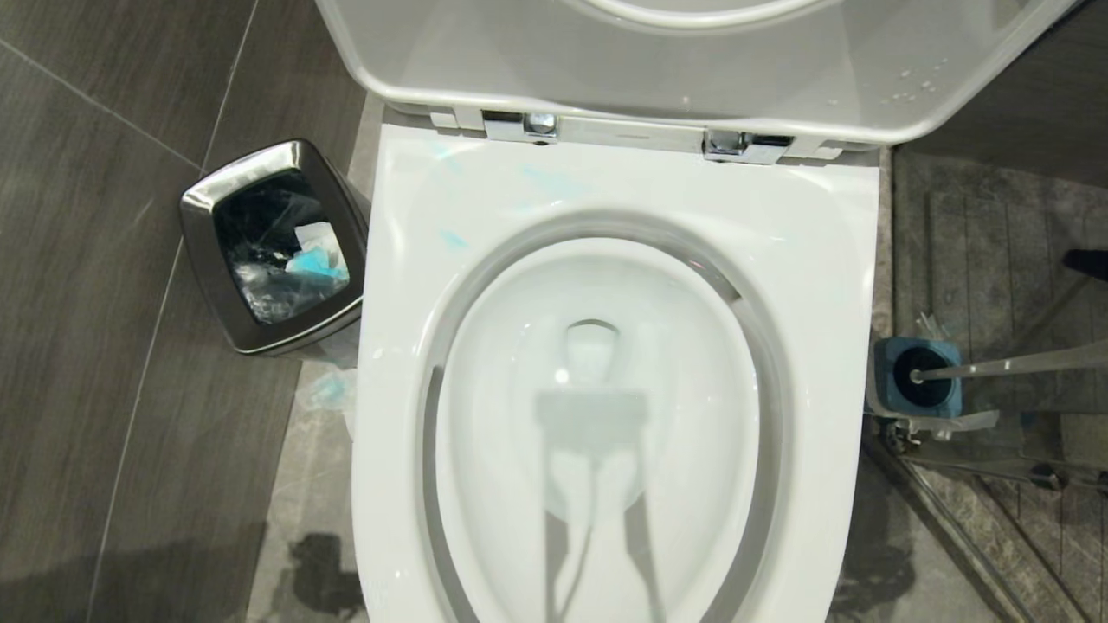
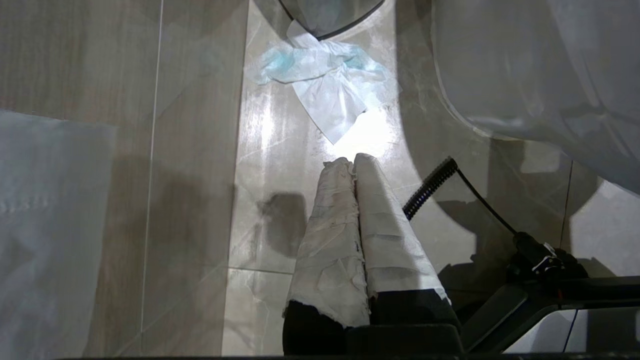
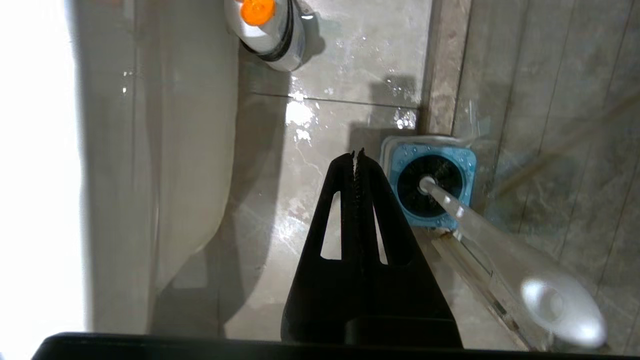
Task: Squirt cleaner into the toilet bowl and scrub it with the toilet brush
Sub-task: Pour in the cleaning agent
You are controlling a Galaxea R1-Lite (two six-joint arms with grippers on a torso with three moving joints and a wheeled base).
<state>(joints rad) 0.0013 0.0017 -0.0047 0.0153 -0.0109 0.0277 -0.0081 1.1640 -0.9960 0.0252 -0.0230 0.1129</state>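
Brush (image 3: 434,183) sits in its holder (image 3: 400,165) right of the bowl (image 1: 831,285), beside your right tool (image 3: 356,154), which is closed and empty, as is the left tool (image 2: 350,161). Open before descending, or you'll knock the leaning handle over.

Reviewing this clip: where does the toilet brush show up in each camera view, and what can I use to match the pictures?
Head view: the toilet brush stands in its blue holder at the right edge, beside the toilet bowl.
Left wrist view: not in it.
Right wrist view: the brush sits in the holder beside the shut right gripper, its handle rising toward the camera.
Shared landmark: the blue holder.
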